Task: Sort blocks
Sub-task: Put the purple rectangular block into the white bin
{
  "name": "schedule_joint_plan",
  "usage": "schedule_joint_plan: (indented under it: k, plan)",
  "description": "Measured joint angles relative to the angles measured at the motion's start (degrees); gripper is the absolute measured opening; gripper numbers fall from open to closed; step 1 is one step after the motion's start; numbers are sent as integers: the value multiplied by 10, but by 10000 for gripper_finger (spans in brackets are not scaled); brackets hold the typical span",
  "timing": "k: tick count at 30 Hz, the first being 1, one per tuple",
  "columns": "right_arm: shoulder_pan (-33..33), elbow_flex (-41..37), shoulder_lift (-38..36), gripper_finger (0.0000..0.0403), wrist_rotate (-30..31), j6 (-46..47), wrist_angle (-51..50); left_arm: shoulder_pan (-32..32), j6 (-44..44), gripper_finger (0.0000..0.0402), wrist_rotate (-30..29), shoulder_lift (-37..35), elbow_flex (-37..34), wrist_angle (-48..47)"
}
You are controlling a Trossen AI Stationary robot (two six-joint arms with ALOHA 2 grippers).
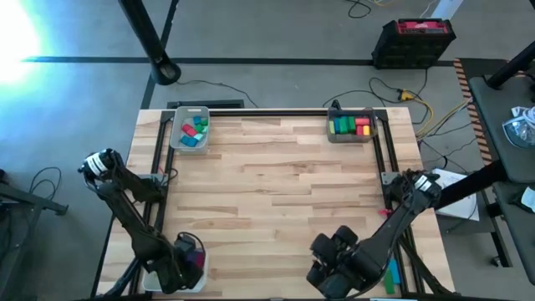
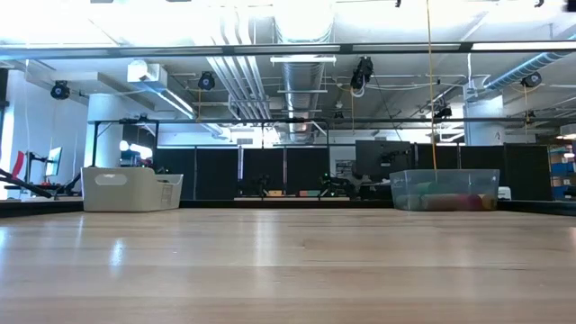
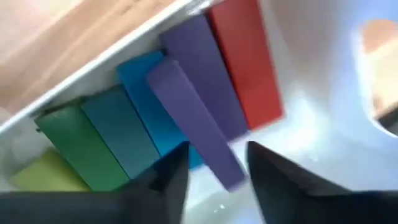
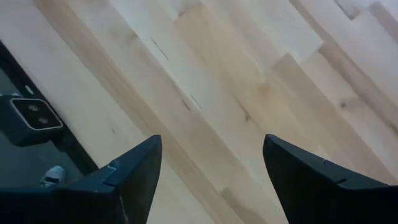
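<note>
My left gripper is open, low inside a white tray at the table's near left corner. Its fingers stand on either side of the near end of a purple bar. That bar lies slanted across a row of blocks: red, purple, blue, teal, green and yellow-green. My right gripper is open over bare wood near the table's front edge, with nothing between its fingers. My left gripper straddles the slanted purple bar's near end, coming from above with the fingers across the bar. A strip of tray and blue block shows between one finger and the bar. I cannot tell whether the other finger touches it.
A grey tray with teal, blue, green and red blocks stands at the far left. At the far right, a clear tray holds green, yellow and red blocks. A teal piece shows beside my right arm. Bare wood lies in the middle.
</note>
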Motion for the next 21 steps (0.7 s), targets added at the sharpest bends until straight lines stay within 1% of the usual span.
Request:
schedule_joint_plan:
  k: [4,5,7,11,14,18,21]
  plan:
    - [-1,0,4,257,16,-12,9,1,0,41,-7,8,2,14]
    - [-3,0,5,253,19,-15,9,1,-4,31,-19,9,5,15]
    - [-4,0,6,246,22,-22,7,1,-5,30,-42,9,11,14]
    - [-4,0,6,235,32,-27,8,1,7,44,-80,8,35,19]
    - [-4,0,7,230,32,-28,8,2,-8,43,-112,10,39,35]
    - [-5,0,7,229,37,-37,9,15,-71,45,-126,27,36,38]
    - [-7,-1,7,233,37,-47,9,22,-72,60,-135,41,35,62]
